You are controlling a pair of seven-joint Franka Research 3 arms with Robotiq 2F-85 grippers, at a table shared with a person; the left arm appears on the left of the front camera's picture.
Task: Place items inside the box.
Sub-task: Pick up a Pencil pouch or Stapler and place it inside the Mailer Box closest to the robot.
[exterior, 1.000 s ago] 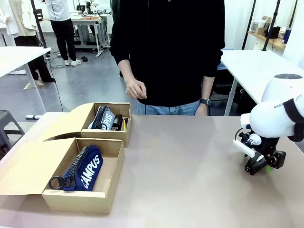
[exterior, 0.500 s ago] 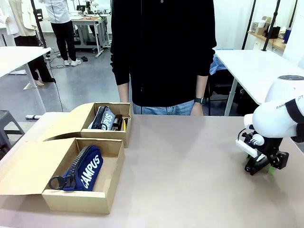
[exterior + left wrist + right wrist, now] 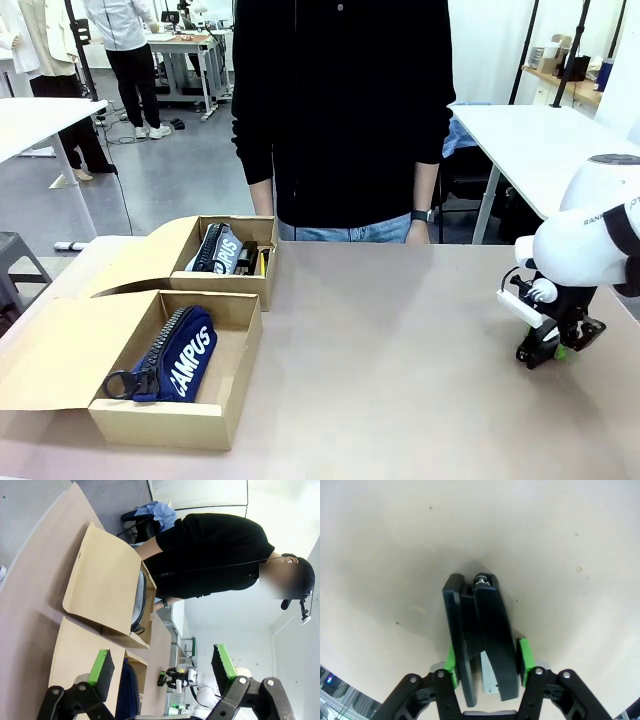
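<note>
The surface (image 3: 400, 330) carried two open cardboard boxes (image 3: 150, 420) at its left, and the nearer one held the navy "CAMPUS" pouch (image 3: 182, 357). At far right the black stapler (image 3: 482, 630) touched the surface, with the right fingers (image 3: 523, 660) clamped on its sides. The left fingers (image 3: 101, 667) stood wide apart and empty.

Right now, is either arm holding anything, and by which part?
The right fingers clamp the black stapler across its sides, near one end; the left fingers hold nothing.
</note>
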